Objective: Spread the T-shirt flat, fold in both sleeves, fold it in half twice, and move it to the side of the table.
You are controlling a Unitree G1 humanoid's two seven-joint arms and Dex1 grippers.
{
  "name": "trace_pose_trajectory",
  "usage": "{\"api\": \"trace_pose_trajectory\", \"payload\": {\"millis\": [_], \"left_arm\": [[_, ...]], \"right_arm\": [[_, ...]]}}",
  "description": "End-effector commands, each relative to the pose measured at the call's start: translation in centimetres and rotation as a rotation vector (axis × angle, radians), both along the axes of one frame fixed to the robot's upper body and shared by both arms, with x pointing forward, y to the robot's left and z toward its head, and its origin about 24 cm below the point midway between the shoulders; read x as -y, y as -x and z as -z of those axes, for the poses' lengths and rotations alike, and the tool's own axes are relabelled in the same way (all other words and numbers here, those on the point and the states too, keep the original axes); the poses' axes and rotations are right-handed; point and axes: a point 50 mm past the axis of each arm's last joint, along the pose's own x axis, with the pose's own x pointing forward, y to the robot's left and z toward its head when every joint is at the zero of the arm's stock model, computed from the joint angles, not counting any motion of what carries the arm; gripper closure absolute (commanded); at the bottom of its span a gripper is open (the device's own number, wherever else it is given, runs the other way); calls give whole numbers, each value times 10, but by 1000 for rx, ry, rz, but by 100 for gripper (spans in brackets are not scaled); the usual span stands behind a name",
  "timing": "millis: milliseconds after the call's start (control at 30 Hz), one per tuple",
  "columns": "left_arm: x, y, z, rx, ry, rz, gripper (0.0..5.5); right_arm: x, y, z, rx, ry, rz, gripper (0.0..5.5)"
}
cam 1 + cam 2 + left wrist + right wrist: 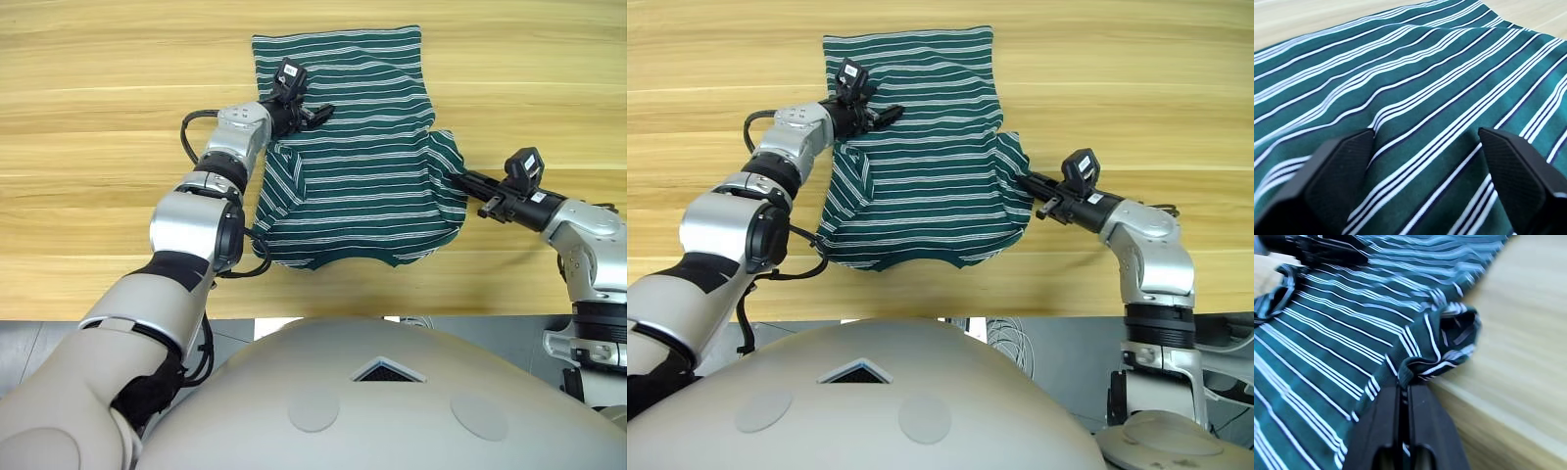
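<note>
Table (98,147): bare wood lay open to left, right and far. The shirt's near edge sat close to the table's near edge, so little room there.

T-shirt (362,166): mid-table, mostly flat, rumpled at right sleeve.

Right gripper (458,177): pinched closed on that sleeve's edge. Hold looked thin; a tug could slip the cloth.

Left gripper (318,113): over far-left body, fingers wide apart. Pressing and sliding could bunch the fabric.

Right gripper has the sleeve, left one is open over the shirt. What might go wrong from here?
1. The right gripper pinches only a bunched edge of the right sleeve; the fabric may slip out mid-fold.
2. The left gripper is open over the T-shirt, seemingly not pinning it, so the pull might drag the whole shirt and disturb the folded-in left sleeve.
</note>
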Motion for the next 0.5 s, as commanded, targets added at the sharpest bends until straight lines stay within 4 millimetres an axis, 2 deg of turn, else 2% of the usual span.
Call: {"api": "trace_pose_trajectory", "payload": {"millis": [33,333,500], "left_arm": [[3,5,8,-32,-15,7,165],[12,9,11,-44,-16,21,165],[15,10,12,-46,-13,23,165]], "right_arm": [[-6,-6,-14,53,69,-52,548],[-39,-8,-30,98,183,-283,548],[-60,-8,-25,85,209,-374,548]]}}
